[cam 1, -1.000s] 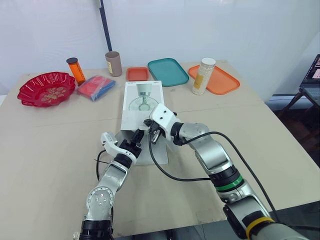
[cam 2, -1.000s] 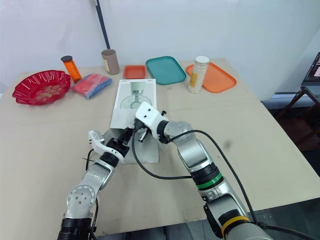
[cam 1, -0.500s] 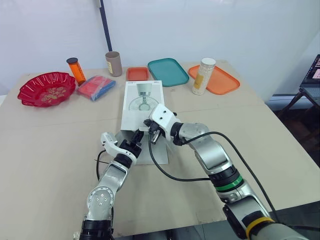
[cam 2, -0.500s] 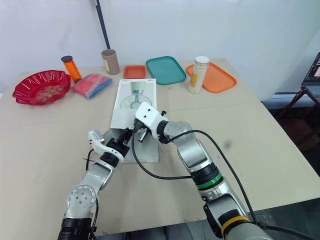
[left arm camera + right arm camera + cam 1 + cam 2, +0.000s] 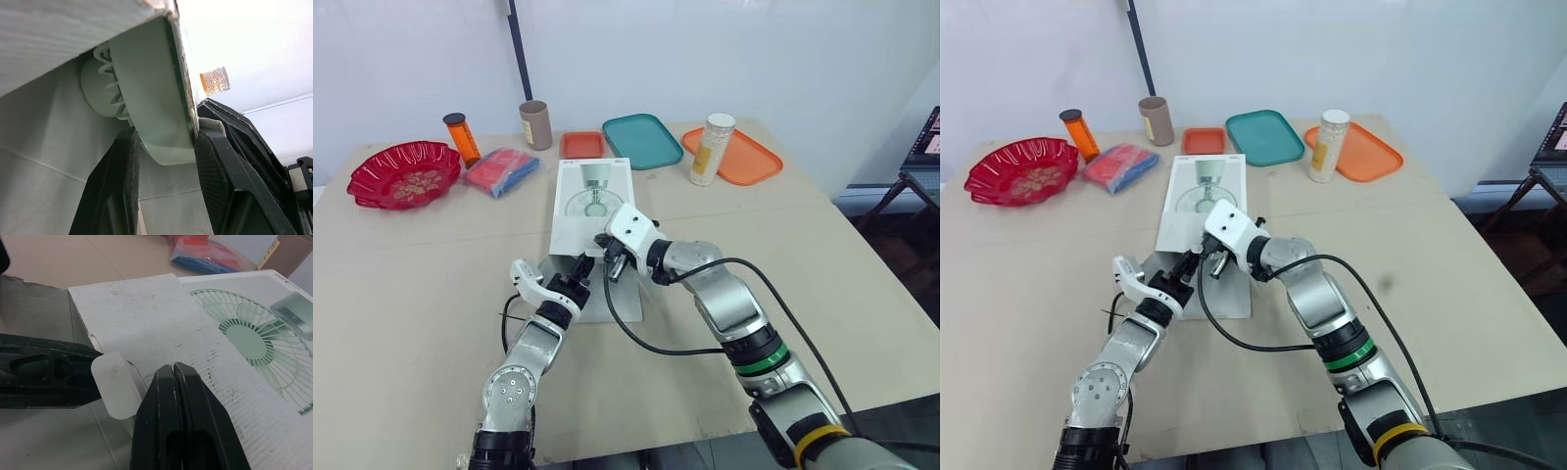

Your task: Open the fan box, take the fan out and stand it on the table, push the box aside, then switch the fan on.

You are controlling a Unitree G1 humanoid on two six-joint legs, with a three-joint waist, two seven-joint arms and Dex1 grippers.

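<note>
Broadly, from the left eye view, the flat white cardboard fan box (image 5: 591, 201) lies mid-bench (image 5: 411, 284), its long axis running 12 to 6 o'clock, printed face up. The left claw (image 5: 579, 277) sits at the box's 6 o'clock end, reaching into the open mouth. The right claw (image 5: 607, 257) comes in from 4 o'clock over that same end, just beside the left one.

The right eye view gives the same layout.

Through the left wrist view we see the pale green plastic fan (image 5: 146, 93) lying inside the box under its upper wall. A curved edge of it sits between the two black fingers (image 5: 124, 166), which have narrowed onto it. We judge the fan held, ready for drawing out toward 6 o'clock.

Through the right wrist view, the right claw's fingers (image 5: 161, 406) are pressed together with nothing between them, tips over the box's top panel near the open end. We judge this pins the box while the fan slides out, though we cannot tell whether they touch the card. Most of the fan sits inside.
</note>
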